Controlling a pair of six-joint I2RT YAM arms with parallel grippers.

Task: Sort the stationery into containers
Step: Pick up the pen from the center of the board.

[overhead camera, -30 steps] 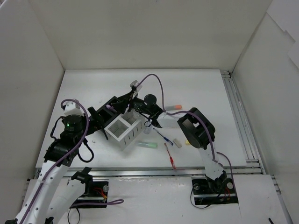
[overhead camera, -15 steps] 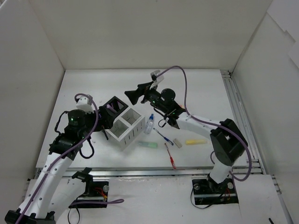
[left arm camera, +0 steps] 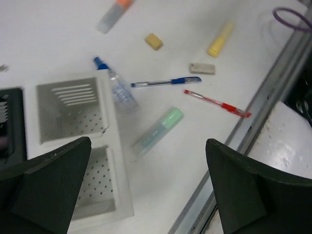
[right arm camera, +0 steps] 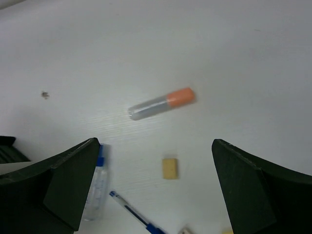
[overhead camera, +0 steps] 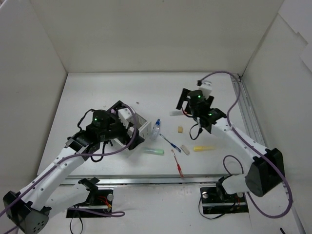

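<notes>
The white slatted box (left arm camera: 73, 141) has two bare compartments; the black box (left arm camera: 9, 122) sits at its left. A blue-capped bottle (left arm camera: 117, 87), blue pen (left arm camera: 165, 83), red pen (left arm camera: 217, 103), green highlighter (left arm camera: 158, 130), yellow highlighter (left arm camera: 220, 39), two beige erasers (left arm camera: 153, 41) (left arm camera: 202, 68) and an orange highlighter (left arm camera: 113, 14) lie on the table. My left gripper (left arm camera: 147, 146) hangs open and empty above the white box (overhead camera: 142, 127). My right gripper (right arm camera: 153, 146) is open and empty above the eraser (right arm camera: 169, 168), near the orange highlighter (right arm camera: 161, 104). A pink highlighter is in the black box.
White walls enclose the table (overhead camera: 97, 92) on three sides. Metal rails run along the right side (overhead camera: 246, 122) and the near edge (overhead camera: 161, 178). The bottle (overhead camera: 156, 127) lies against the white box's right side.
My right arm has swung from over the boxes to the right, above the eraser and orange highlighter. My left arm has moved right, over the white box. The stationery lies as before.
</notes>
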